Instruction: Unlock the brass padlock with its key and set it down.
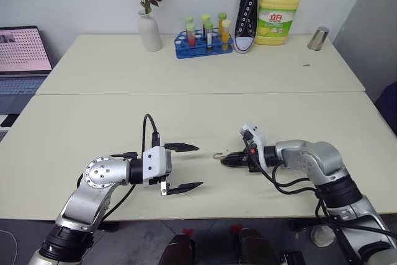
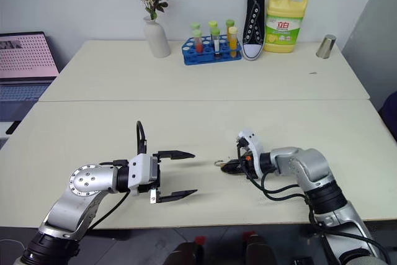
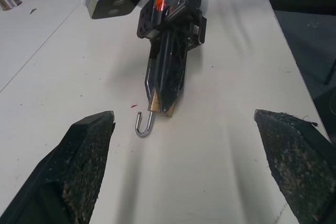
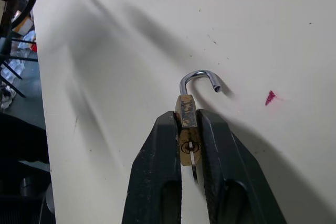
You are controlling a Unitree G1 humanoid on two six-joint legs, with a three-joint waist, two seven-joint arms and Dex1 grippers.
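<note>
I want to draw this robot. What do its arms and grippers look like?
Both arms are shiny silver metal with black joints and looping black cables. The left gripper has two pointy black fingers on a white block. The right gripper is black too, with a white piece and a small red spot behind it.

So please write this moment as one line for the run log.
left end effector: open, empty | right end effector: gripping brass padlock | shackle: swung open | padlock: low over table

The brass padlock (image 4: 186,121) body is half hidden between the fingers (image 4: 157,182).
</note>
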